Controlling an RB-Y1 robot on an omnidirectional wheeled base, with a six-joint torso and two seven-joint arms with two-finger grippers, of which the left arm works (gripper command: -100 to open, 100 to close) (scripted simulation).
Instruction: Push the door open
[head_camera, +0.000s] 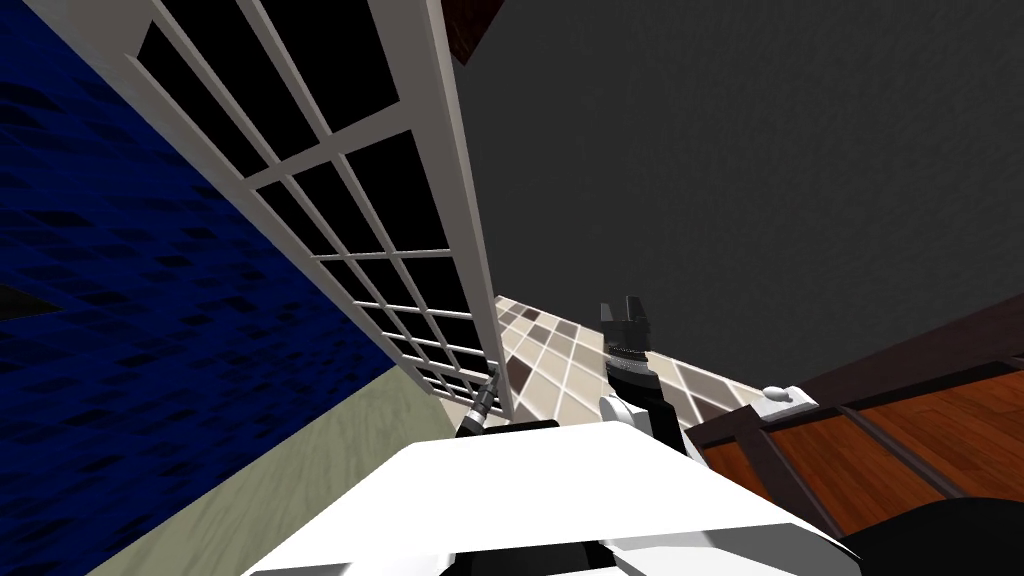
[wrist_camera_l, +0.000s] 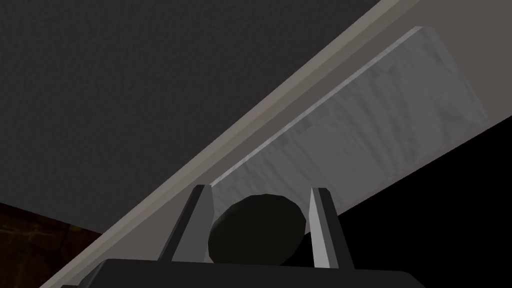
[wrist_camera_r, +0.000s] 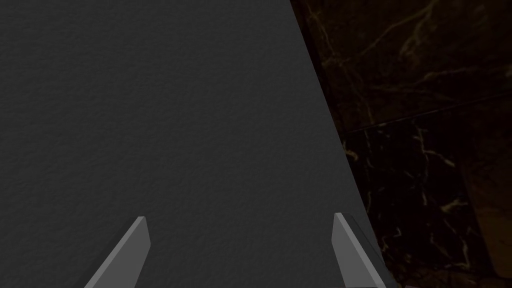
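Door (head_camera: 450, 200): white frame with a grid of black panes, ahead and left of centre in the head view. It slants with the camera's roll. Its long pale stile runs down to just above our chest tip. We can't tell how far it stands open.

Left gripper (wrist_camera_l: 260, 192) is at the low end of that stile. In the left wrist view its fingers (wrist_camera_l: 195, 225) stand narrow, one on each side of a dark round knob (wrist_camera_l: 257, 235). They're at its sides and look pressed on it, so we read that as pinching the knob. Just past the fingertips sit a pale grey door-edge strip (wrist_camera_l: 280, 102) and a streaked light grey panel (wrist_camera_l: 375, 110), side by side on the same diagonal. Beyond the panel is a black area (wrist_camera_l: 450, 210).

Right gripper (head_camera: 625, 303) is raised ahead of the chest, right of the door and well apart from it. Its fingers (wrist_camera_r: 135, 250) are spread wide with nothing between them.

Surroundings:
- The blue wall (head_camera: 120, 300) is left of the door, with a pale floor strip (head_camera: 300, 470) at its foot.
- The dark grey wall (head_camera: 750, 180) is right of the door.
- Tiled floor (head_camera: 550, 350), beige and brown squares, shows between the stile and the grey wall, under the right gripper.
- Reddish wood floor (head_camera: 930, 420) with dark rails is at far right.
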